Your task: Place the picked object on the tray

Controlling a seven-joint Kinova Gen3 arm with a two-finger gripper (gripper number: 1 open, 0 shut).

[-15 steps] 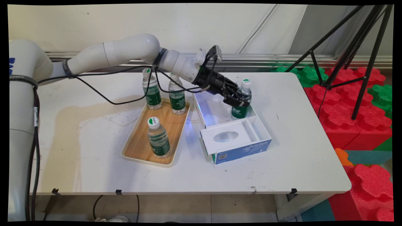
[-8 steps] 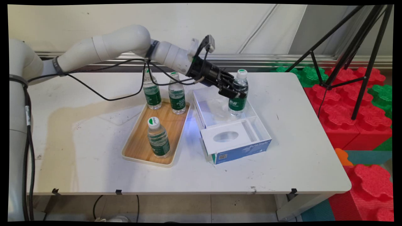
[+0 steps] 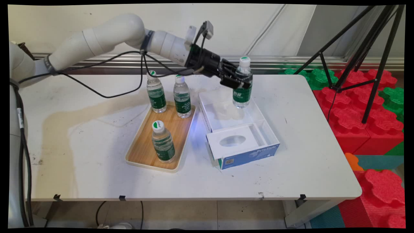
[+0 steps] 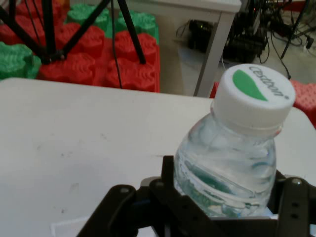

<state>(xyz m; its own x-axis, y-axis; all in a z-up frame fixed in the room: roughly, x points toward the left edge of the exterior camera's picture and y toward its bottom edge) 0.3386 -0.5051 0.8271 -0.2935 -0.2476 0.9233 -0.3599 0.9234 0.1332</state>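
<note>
Gripper (image 3: 238, 81) is clamped on a water bottle (image 3: 242, 84) just under its shoulder; I see that bottle upright and lifted clear above the far end of the open white box (image 3: 237, 129). From the hand camera its white cap (image 4: 254, 94) with the green mark stands above the fingers (image 4: 291, 207). Left of the box, three more bottles stand on the wooden tray (image 3: 146, 147).

bright, even light (hand view slightly soft)
</note>
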